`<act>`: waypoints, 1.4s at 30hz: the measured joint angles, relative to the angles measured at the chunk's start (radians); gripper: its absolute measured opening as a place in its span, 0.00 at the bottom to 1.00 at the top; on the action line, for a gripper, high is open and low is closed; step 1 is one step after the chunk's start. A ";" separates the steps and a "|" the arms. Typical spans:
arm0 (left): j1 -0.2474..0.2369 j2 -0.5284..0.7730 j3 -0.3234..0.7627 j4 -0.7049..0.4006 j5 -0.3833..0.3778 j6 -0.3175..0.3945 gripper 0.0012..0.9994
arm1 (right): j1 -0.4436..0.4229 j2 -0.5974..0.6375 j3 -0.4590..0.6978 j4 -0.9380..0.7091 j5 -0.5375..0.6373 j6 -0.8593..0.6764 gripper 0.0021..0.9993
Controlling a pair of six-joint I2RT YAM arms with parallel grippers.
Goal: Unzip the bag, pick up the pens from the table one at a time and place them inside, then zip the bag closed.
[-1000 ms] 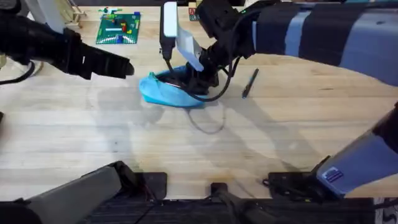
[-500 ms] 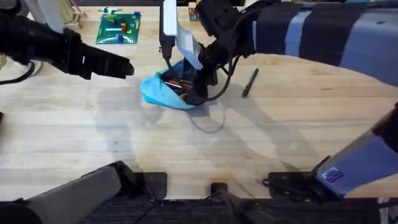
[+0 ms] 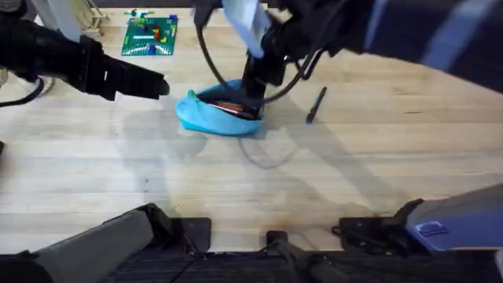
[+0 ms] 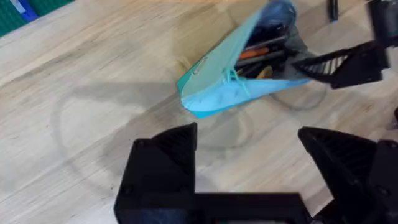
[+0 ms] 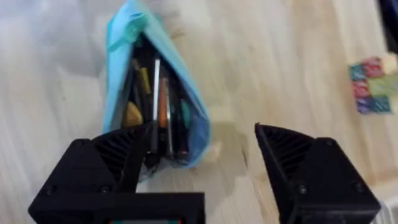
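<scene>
The light blue bag (image 3: pixel 212 116) lies on the table (image 3: pixel 251 181) with its zip open; in the right wrist view the bag (image 5: pixel 124 74) holds several pens. My right gripper (image 3: pixel 256 80) hovers above the bag's right end, and the right gripper (image 5: pixel 199 168) is open with nothing between its fingers. One dark pen (image 3: pixel 316 104) rests on the wood to the right of the bag. My left gripper (image 3: pixel 156 85) hangs left of the bag, and the left gripper (image 4: pixel 249 162) is open and empty, facing the bag (image 4: pixel 230 87).
A green brick baseplate (image 3: pixel 150 35) sits at the back left. A small cluster of coloured bricks (image 5: pixel 371 84) lies beyond the bag. Bare wood stretches across the front half of the table.
My right gripper has lifted up and away from the bag's opening. The bag has settled back down on the table. The left arm has stayed where it was.
</scene>
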 joint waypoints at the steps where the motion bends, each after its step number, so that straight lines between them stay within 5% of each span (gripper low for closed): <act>1: 0.000 0.000 0.000 0.000 0.000 0.000 1.00 | 0.000 -0.021 0.004 -0.006 0.030 0.032 1.00; 12: 0.000 0.000 0.000 0.000 0.000 0.000 1.00 | 0.000 -0.119 0.010 -0.143 0.382 0.474 1.00; 16: 0.000 0.000 0.000 0.000 0.000 0.000 1.00 | 0.000 -0.123 0.010 -0.272 0.554 0.783 1.00; 26: 0.000 0.000 0.000 0.000 0.000 0.000 0.99 | -0.021 -0.123 0.010 -0.325 0.580 1.032 1.00; 32: 0.000 0.000 0.000 0.000 0.000 0.000 1.00 | -0.119 -0.123 0.010 -0.380 0.572 1.278 1.00; 42: 0.000 0.000 0.000 0.000 0.000 0.000 1.00 | -0.254 -0.075 0.011 -0.392 0.431 1.428 1.00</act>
